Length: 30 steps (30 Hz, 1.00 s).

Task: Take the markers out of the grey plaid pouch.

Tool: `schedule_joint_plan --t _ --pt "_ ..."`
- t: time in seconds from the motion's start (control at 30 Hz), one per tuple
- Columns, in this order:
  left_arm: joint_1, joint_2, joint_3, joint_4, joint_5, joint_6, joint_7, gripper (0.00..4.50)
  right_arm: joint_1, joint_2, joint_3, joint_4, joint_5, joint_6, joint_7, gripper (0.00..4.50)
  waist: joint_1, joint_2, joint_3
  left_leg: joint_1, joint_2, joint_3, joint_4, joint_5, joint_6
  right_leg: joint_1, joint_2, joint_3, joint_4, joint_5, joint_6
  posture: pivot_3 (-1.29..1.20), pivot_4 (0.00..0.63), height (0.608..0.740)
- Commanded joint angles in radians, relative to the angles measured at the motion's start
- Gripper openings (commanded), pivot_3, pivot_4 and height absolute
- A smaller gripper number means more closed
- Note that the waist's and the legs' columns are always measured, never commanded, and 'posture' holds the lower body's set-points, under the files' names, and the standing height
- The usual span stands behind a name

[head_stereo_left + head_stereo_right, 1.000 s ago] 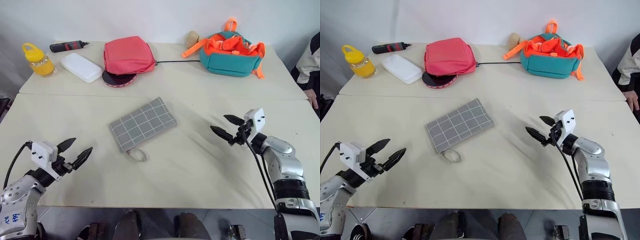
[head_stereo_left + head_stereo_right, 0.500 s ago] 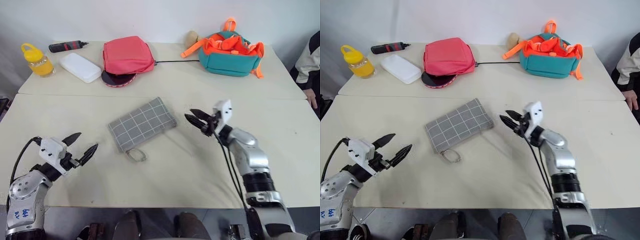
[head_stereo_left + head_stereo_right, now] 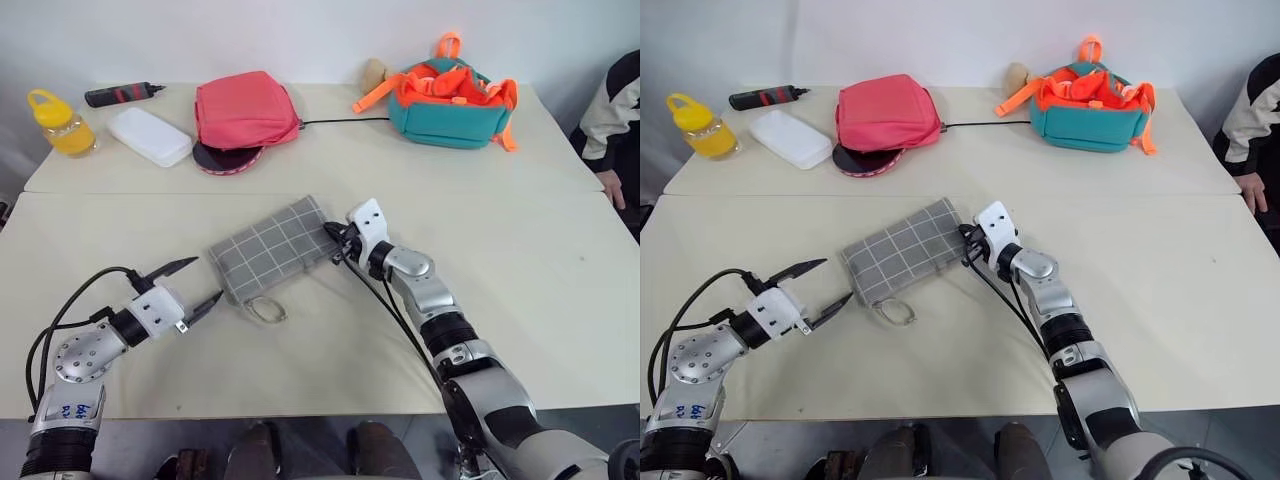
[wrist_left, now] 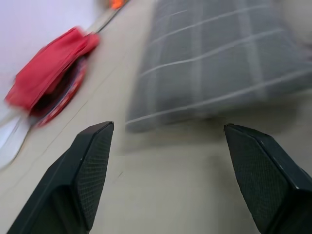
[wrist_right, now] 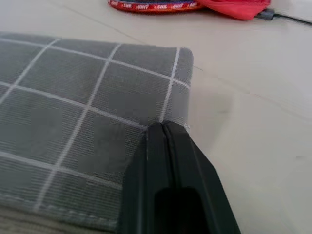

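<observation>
Right end effector closed flat against far corner of grey plaid pouch; cloth pinched or merely pressed, unclear. Left end effector wide open, empty, near zip end. Mid-bench, likely soft, light, floppy; best gripped at corner, zip loop.

The flat grey plaid fabric pouch lies mid-table, its loop pull toward the near edge. The left gripper is just left of it, the right gripper at its right end. On the far side, left to right: a yellow bottle, a white box, a pink-red bag, a teal-and-orange backpack.
</observation>
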Motion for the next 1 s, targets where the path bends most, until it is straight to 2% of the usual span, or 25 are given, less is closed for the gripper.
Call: schedule_joint_plan --t 0.03,0.23,0.47,0.57,0.9,1.0 --pt "-0.022 0.028 -0.051 0.026 0.084 -0.111 0.034 3.83 0.012 -0.006 0.007 0.024 -0.025 -0.003 -0.006 0.03 -0.001 0.0 0.0 0.0 0.0 0.0 0.001 0.0 0.0 0.0 0.0 0.0 0.0 0.0 0.0 0.0 0.15 0.74" --pt "-0.12 0.031 -0.104 0.144 0.184 -0.17 0.129 3.83 0.03 -0.019 -0.012 -0.002 -0.013 0.009 0.009 0.03 0.001 0.0 0.0 0.001 0.0 0.0 0.002 0.0 0.0 0.001 0.0 0.0 0.002 0.0 0.0 0.0 0.15 0.74" --pt "-0.16 0.037 -0.153 0.234 0.199 -0.2 0.169 3.83 0.037 -0.025 -0.028 -0.028 -0.004 0.028 0.004 0.03 0.002 0.0 0.0 0.002 0.0 -0.001 0.003 0.0 0.0 0.002 -0.001 -0.001 0.004 0.0 0.0 0.0 0.15 0.74" --pt "-0.171 0.027 -0.187 0.242 0.201 -0.215 0.172 3.18 0.048 -0.02 -0.037 -0.041 0.006 0.042 0.005 0.0 0.004 0.0 0.0 0.002 0.0 -0.001 0.004 0.001 0.001 0.002 -0.001 -0.001 0.006 0.0 0.0 0.0 0.15 0.74" --pt "-0.188 0.031 -0.226 0.262 0.219 -0.245 0.212 0.07 0.064 -0.015 -0.033 -0.072 0.002 0.055 0.02 0.0 0.01 0.003 -0.002 0.002 -0.001 -0.001 0.005 0.001 0.002 0.002 -0.002 -0.001 0.007 0.0 0.0 0.0 0.15 0.74" --pt "-0.184 0.037 -0.231 0.263 0.214 -0.25 0.209 0.03 0.073 -0.014 -0.029 -0.082 0.002 0.059 0.027 0.0 0.01 0.003 -0.002 0.002 -0.001 -0.001 0.005 0.001 0.002 0.002 -0.002 -0.001 0.007 0.0 0.0 0.0 0.15 0.74"
